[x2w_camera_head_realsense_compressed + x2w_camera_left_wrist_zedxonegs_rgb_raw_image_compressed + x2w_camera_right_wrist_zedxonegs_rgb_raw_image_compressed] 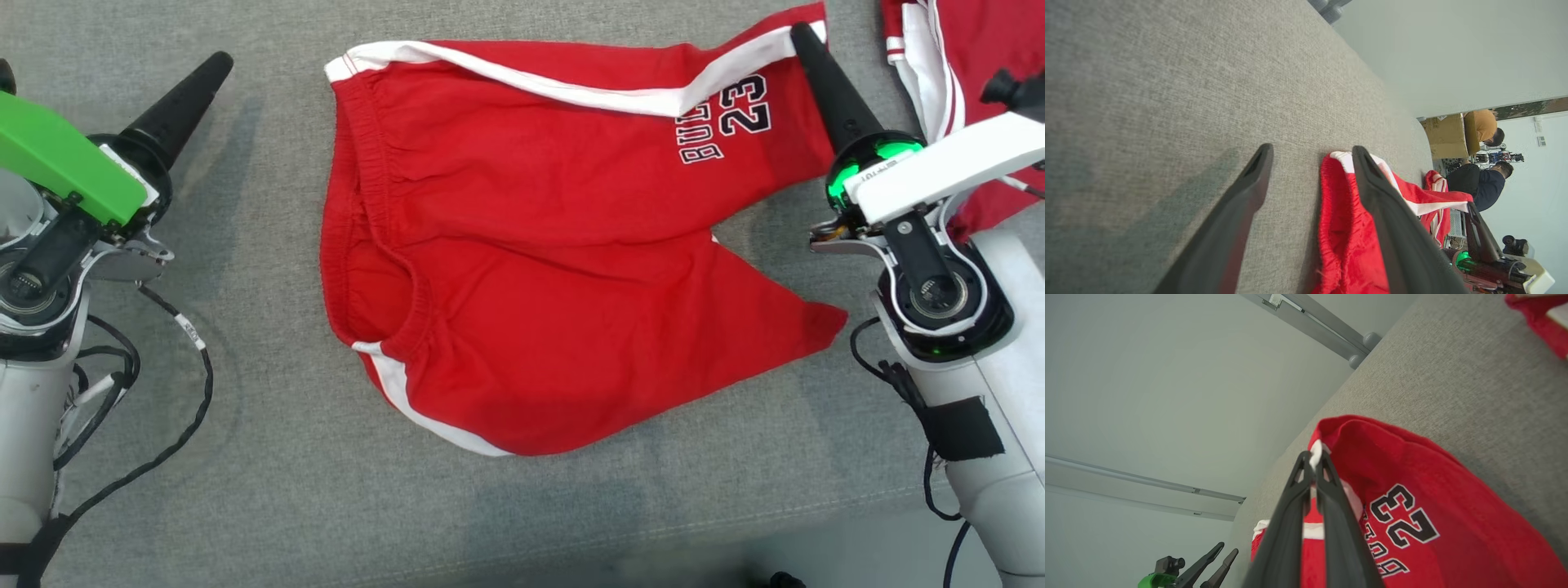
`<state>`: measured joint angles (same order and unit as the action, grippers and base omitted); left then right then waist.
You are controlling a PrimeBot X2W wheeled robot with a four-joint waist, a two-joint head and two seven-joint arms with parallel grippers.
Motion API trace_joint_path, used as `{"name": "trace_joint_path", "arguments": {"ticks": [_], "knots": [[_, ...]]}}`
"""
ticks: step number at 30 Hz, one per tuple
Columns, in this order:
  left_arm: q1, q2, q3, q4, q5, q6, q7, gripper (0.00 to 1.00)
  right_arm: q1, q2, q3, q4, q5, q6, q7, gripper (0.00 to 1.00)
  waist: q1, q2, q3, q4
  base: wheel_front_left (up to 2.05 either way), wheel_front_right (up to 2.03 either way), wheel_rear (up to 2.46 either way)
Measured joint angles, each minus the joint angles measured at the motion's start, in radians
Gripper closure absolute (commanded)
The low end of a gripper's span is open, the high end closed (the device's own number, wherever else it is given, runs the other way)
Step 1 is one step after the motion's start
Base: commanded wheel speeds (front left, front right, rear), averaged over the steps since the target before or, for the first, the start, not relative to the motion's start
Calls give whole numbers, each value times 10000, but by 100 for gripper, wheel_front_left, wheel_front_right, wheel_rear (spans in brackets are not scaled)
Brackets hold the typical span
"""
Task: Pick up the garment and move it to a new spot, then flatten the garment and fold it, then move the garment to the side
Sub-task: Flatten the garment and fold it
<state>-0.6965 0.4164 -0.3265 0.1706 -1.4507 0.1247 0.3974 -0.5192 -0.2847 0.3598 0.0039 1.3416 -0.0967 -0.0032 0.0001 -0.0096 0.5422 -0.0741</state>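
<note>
Right tool [1312, 457] was clenched on the white-striped leg hem of the shorts [531, 269]. Left tool [1311, 150] stood open, apart from the waistband. Shorts lay spread on the table [245, 490]. Soft, light, limp cloth, probably best gripped at hem and waistband corners.

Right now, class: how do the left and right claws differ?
The left claw is open; the right claw is shut. The left claw holds nothing; the right claw pinches the shorts' hem. Both have long dark fingers.
</note>
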Motion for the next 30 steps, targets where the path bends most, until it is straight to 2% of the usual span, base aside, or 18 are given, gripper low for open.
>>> {"name": "trace_joint_path", "arguments": {"ticks": [9,16,30], "knots": [[-577,-44,-368,895,-169,0,826,0,-494,343,355,648,-127,280,44,100,0,0,136,-448,0,0,0],[-1132,-621,-727,1183,-313,0,1442,0,-502,372,353,1143,-157,487,-8,100,0,0,118,-635,0,0,0],[-1629,-573,-970,1964,-144,0,1755,0,-699,650,412,1789,-157,811,-69,100,0,0,19,-732,0,0,0]]}}
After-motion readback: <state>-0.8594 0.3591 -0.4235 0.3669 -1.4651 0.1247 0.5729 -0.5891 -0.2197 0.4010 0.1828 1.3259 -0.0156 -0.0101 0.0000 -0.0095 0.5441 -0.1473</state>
